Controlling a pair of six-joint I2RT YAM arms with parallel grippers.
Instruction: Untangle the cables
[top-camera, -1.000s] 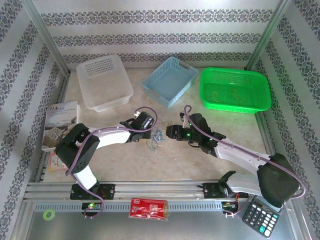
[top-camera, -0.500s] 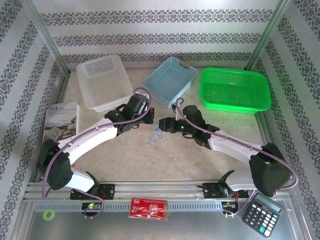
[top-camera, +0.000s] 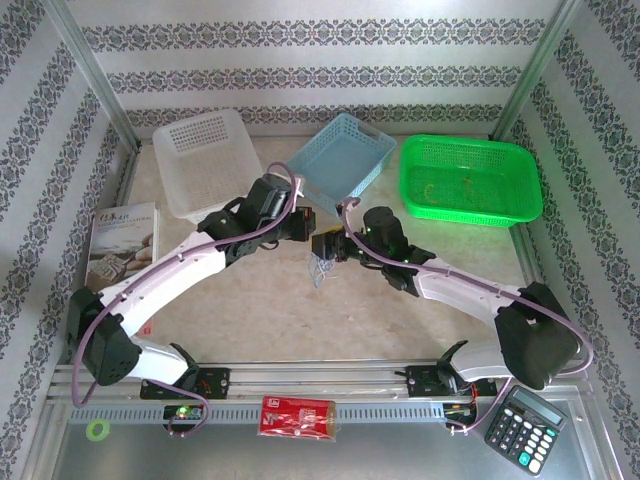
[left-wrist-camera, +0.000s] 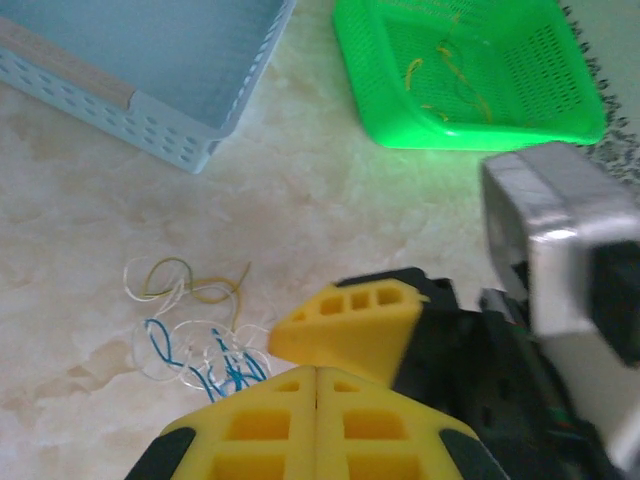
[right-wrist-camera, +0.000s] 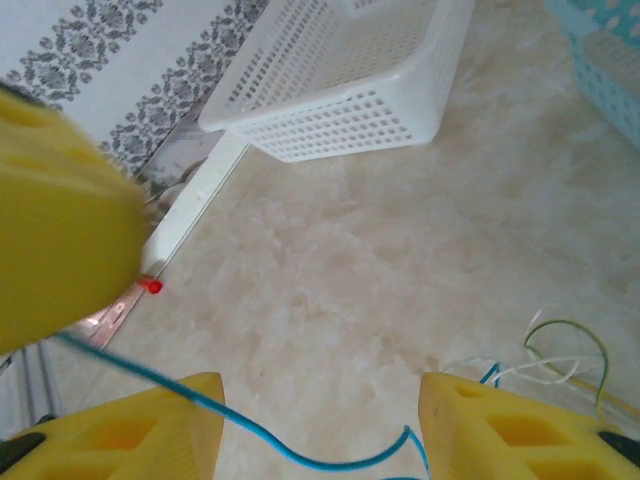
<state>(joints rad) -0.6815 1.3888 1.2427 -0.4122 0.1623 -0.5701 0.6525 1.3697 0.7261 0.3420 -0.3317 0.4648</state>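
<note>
The left fingers (left-wrist-camera: 260, 425) were pinched shut on a blue strand of the cables (left-wrist-camera: 195, 335), whose tangle lay on the table (left-wrist-camera: 330, 210) well below them. The right fingers (right-wrist-camera: 500, 420) stood apart, with that strand passing loosely between them.

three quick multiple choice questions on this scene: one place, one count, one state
1. The cables lie: A in the blue basket; B in the white basket; C on the table.
2. Baskets on the table: A two; B three; C four.
3. The left gripper is: A shut on a blue cable; B wide open; C gripping a basket.
Answers: C, the top view shows the tangle on the table; B, one white, one blue, plus the green basket; A, its fingers meet and the blue cable runs from them.
</note>
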